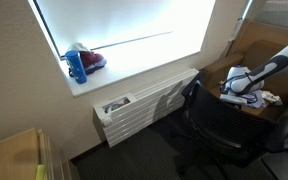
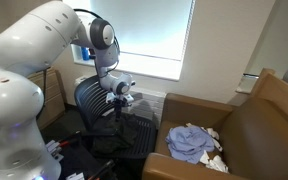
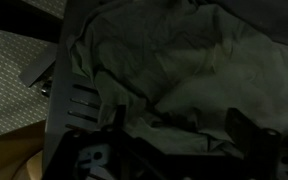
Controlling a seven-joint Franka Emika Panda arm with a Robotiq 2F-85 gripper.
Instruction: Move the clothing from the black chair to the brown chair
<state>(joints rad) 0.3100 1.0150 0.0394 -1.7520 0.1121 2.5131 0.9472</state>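
The black chair (image 2: 92, 98) stands in front of the window, with dark grey-green clothing (image 2: 136, 130) lying on its seat. In the wrist view this clothing (image 3: 174, 60) fills most of the picture in crumpled folds. My gripper (image 2: 120, 96) hangs low over the seat, and its open fingers (image 3: 179, 135) straddle a fold of the cloth. The brown chair (image 2: 259, 115) stands beside it and holds a pile of blue and white clothes (image 2: 191, 142). In the other exterior view the gripper (image 1: 234, 86) is above the black chair (image 1: 216, 122).
A white radiator (image 1: 149, 100) runs under the window behind the black chair. A blue bottle (image 1: 77, 68) and a red item (image 1: 93, 60) sit on the sill. A light wooden surface (image 1: 14, 155) is at the lower left. The robot's base (image 2: 44, 166) crowds the black chair's side.
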